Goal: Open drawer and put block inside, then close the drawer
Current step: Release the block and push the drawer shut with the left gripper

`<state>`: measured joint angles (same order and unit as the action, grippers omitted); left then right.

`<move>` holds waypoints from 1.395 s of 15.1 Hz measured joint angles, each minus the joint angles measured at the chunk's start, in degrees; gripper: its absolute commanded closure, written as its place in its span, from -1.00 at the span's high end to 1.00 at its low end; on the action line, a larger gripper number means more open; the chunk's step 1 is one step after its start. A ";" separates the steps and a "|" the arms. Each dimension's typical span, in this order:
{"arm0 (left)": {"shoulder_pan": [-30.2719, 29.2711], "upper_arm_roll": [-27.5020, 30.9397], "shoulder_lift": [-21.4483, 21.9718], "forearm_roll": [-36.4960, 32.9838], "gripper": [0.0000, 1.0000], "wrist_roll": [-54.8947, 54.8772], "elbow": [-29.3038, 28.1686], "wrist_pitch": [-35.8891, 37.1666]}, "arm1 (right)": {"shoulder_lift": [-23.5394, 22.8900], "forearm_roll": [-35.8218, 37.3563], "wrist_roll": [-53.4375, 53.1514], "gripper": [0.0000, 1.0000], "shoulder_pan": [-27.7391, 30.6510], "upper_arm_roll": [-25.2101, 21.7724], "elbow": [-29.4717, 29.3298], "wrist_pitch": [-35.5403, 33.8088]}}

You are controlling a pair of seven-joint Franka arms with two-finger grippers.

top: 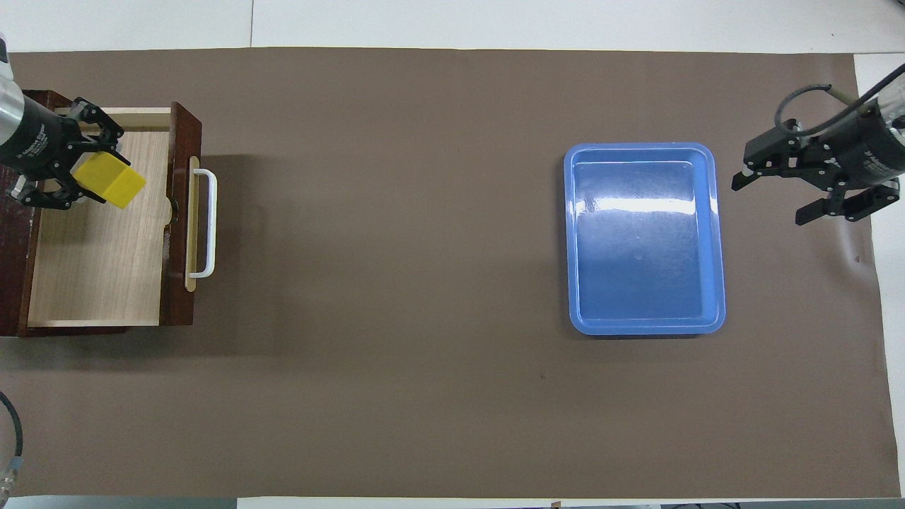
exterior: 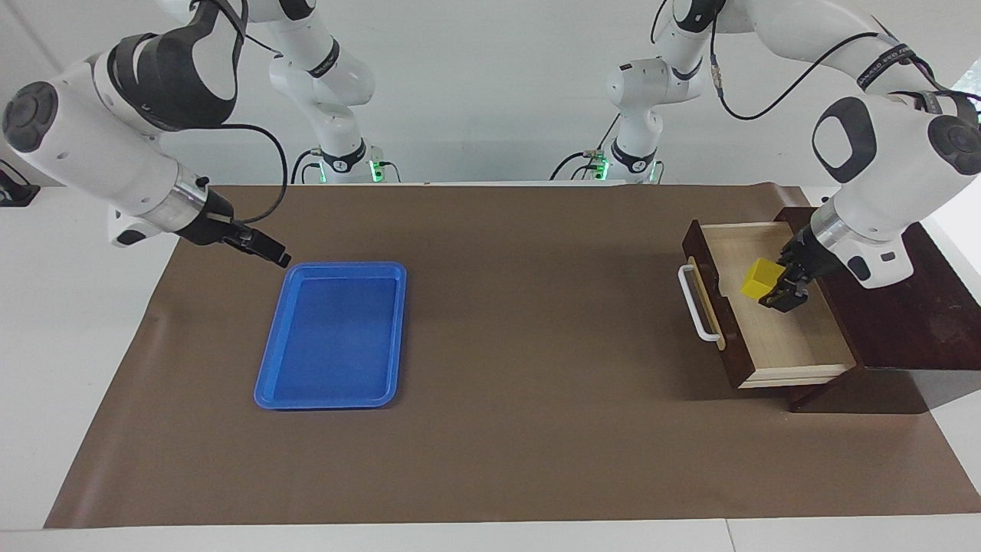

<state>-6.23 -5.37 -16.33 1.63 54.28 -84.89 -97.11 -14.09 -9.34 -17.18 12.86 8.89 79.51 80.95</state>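
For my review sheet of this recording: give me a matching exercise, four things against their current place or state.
Things:
1. block
2. drawer
3. right pincer
4. blue tray

States:
A. pulled open
B. open, holding nothing, over the mat beside the tray
C. gripped by the left pincer over the drawer's inside
D. lying on the mat with nothing in it

Pairs: 1-C, 2-A, 3-B, 4-D
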 measured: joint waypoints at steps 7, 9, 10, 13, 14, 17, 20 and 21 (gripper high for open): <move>-3.64 0.12 7.13 -0.01 -1.00 -0.67 -18.23 -13.14 | 7.44 6.12 13.76 1.00 0.28 0.11 0.09 -3.87; -4.48 0.15 9.01 0.00 0.73 -0.64 -23.26 -17.19 | 9.78 7.82 16.64 1.00 -0.16 0.39 0.45 -5.71; -4.52 0.10 9.65 0.00 1.00 -0.65 -24.84 -18.38 | 10.76 8.32 17.97 1.00 -0.42 0.40 0.89 -6.40; -4.38 -0.64 10.43 0.00 1.00 -0.64 -24.94 -18.35 | 12.21 10.20 21.47 1.00 -0.67 0.48 2.29 -6.26; -3.97 -0.90 10.52 0.04 1.00 -0.40 -23.55 -16.87 | 12.24 10.63 22.29 1.00 -0.89 0.47 2.85 -5.10; 1.17 -1.31 10.20 -0.19 1.00 8.64 -16.15 -10.61 | 12.28 11.12 23.31 1.00 -4.56 -2.50 6.07 2.25; 9.93 -1.64 9.56 -2.34 1.00 20.48 -16.43 -11.00 | 12.28 11.15 23.74 1.00 -7.91 -7.12 8.16 5.14; 11.37 -1.66 9.20 -2.69 1.00 22.69 -17.71 -11.90 | 12.28 11.15 23.97 1.00 -7.93 -7.49 8.33 5.17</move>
<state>5.14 -7.03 -7.13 -1.06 76.97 -102.60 -109.01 -1.81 1.81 6.78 4.93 1.39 87.84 86.12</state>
